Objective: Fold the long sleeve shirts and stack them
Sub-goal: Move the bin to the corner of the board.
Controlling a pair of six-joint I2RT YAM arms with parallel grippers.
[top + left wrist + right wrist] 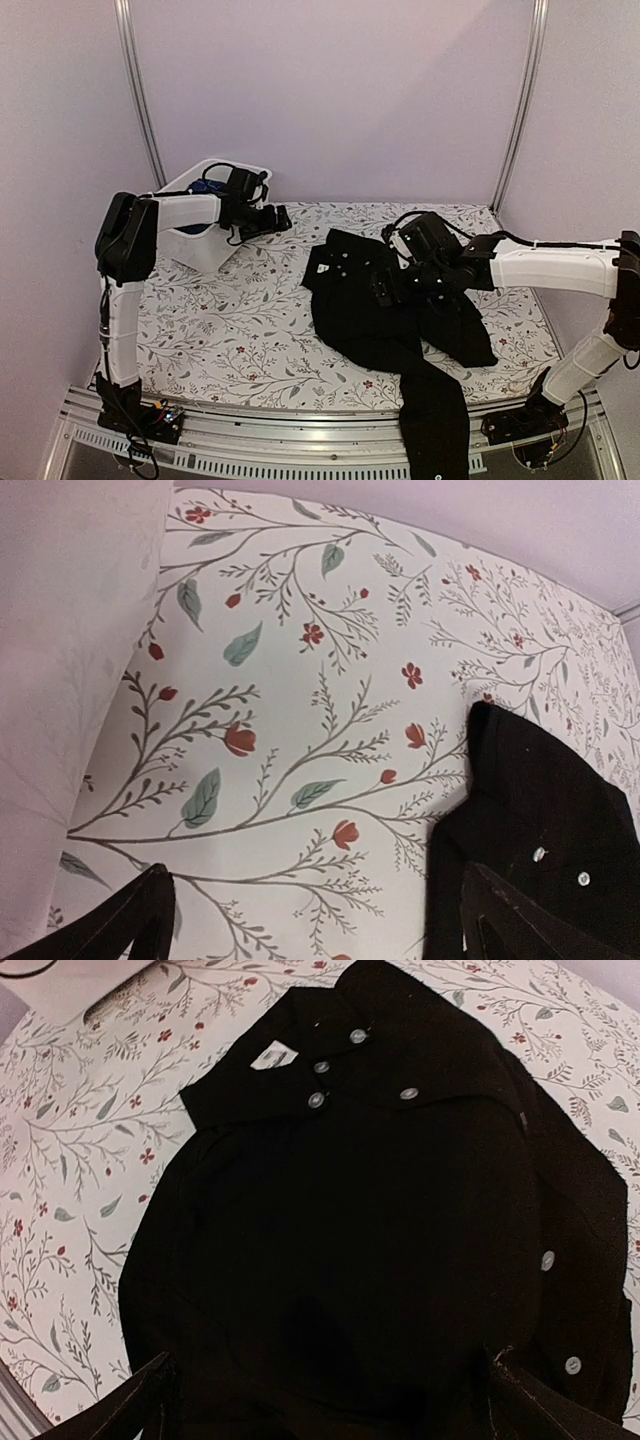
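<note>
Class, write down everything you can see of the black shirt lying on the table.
The black shirt is plain, soft-looking cloth with a collar, small pale buttons and a white label inside the neck. It lies loosely spread and rumpled on the right of the floral table, collar at the far end, one sleeve hanging over the near edge. The right arm's fingers hover open above it, gripping nothing; only the table visibly touches it.

One black shirt [370, 310] lay on the single bench [230, 330]. One white tub [205, 250] stood there too, with one blue cloth [205, 187] inside. There were two arms, so two hands: the left hand [283, 220] and the right hand [385, 285]. The right wrist view showed six pale buttons [318, 1099] and one white label [270, 1057].
</note>
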